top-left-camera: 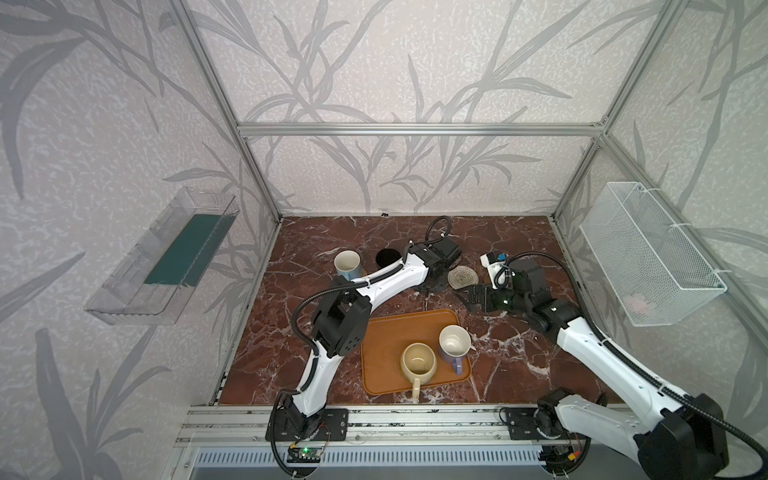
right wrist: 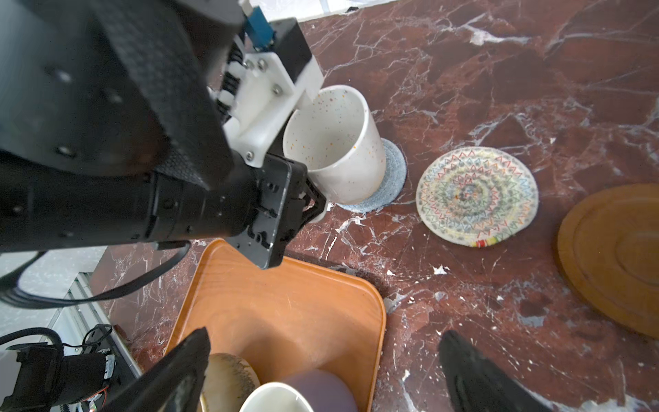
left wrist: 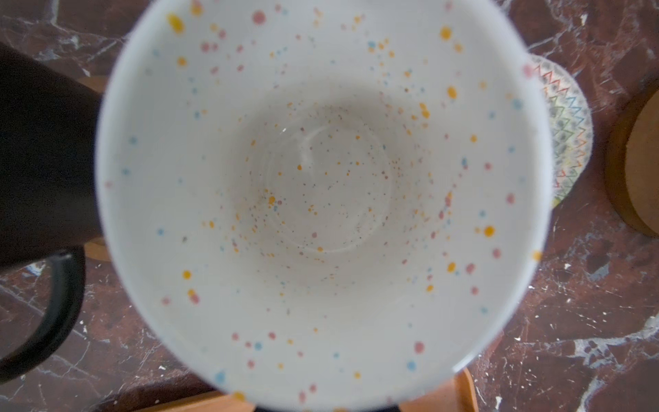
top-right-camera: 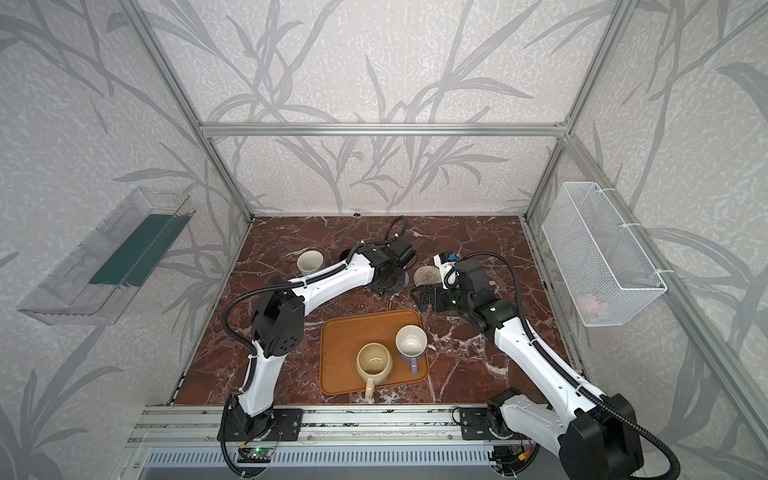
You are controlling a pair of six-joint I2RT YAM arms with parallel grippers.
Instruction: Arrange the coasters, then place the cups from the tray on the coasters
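We are gripping the speckled white cup (right wrist: 335, 142) with our left claw (right wrist: 313, 205), fingers clamped on its handle side, while it is sitting on the grey-blue coaster (right wrist: 388, 178). Our right claw (right wrist: 321, 371) is hanging spread apart above the tray (right wrist: 285, 306), where the cream cup (top-left-camera: 417, 360) and lavender cup (top-left-camera: 454, 343) are standing.
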